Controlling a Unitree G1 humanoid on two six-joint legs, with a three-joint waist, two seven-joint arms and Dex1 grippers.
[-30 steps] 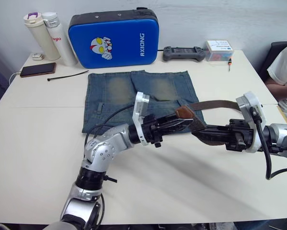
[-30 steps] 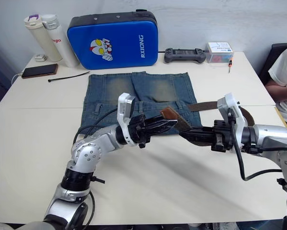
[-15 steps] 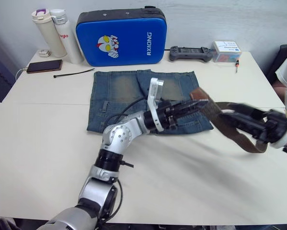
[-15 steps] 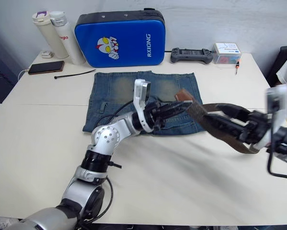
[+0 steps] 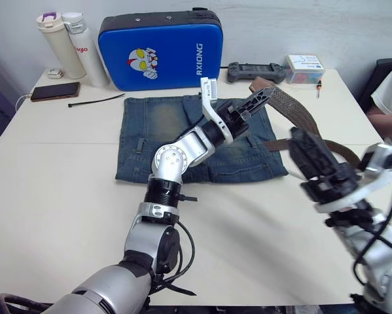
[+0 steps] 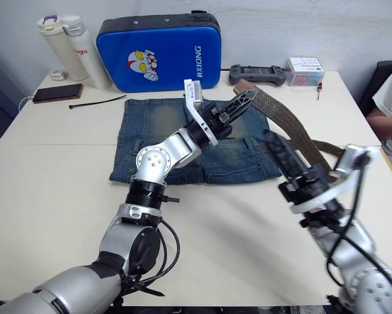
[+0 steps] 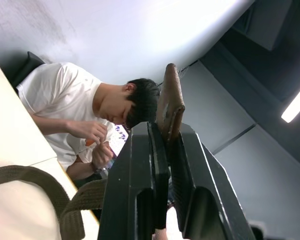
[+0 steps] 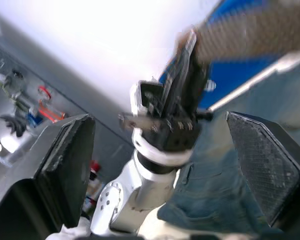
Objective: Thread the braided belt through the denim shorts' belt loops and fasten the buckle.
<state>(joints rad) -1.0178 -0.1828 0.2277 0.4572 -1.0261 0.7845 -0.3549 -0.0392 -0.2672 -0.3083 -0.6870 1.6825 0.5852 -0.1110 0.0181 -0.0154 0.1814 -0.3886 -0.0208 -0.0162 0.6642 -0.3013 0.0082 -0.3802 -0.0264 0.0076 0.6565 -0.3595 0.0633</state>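
Note:
The denim shorts (image 5: 163, 131) lie flat on the white table, waistband toward me, with a belt loop (image 5: 139, 144) showing near their left side. My left gripper (image 5: 260, 99) is raised over the shorts' far right corner, shut on the tan leather end (image 7: 170, 102) of the braided belt (image 5: 294, 104). From there the strap arcs down to the right and lies across the shorts' right edge (image 5: 274, 144). My right gripper (image 5: 300, 140) stands open at the near right, apart from the belt, pointing toward the left gripper. The buckle is hidden.
A blue case (image 5: 160, 49) stands behind the shorts, with two bottles (image 5: 65, 42), a phone (image 5: 53, 91) and a black cable tie (image 5: 94, 100) at the far left. A game controller (image 5: 254, 70) and small box (image 5: 303, 65) sit far right. A person (image 5: 389, 98) sits at the right edge.
My right gripper has let go of the belt, opened wide, risen a little and turned. My left gripper has lifted the belt end up and farther over the shorts. The camera shifted too.

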